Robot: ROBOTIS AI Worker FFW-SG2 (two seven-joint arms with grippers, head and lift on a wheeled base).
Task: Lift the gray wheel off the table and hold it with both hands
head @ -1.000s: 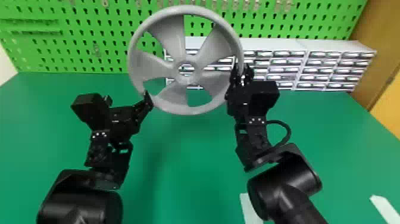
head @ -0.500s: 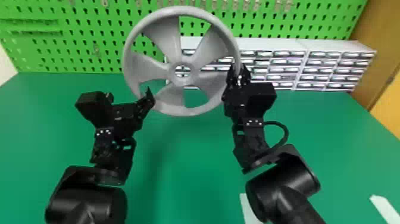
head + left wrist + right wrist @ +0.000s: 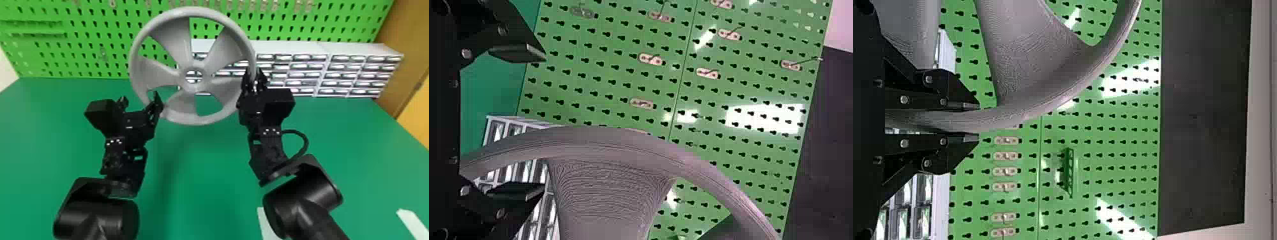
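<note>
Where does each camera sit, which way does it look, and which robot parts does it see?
Head view: on the head, facing forward and down at the gray spoked wheel; the black left arm and right arm show.
Left wrist view: on the left wrist, facing the green pegboard past the wheel; two open black fingers show.
Right wrist view: on the right wrist, facing that pegboard; two fingers grip the wheel's rim.
Both wrist views share wheel and pegboard.

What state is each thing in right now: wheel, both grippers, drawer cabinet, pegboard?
Wheel: raised off the table, standing roughly upright.
Right gripper: closed on the wheel's rim, a finger on either side.
Left gripper: open, fingers wide apart, at the wheel's lower left rim.
Drawer cabinet: standing at the table's back.
Pegboard: upright, hooks mounted.
</note>
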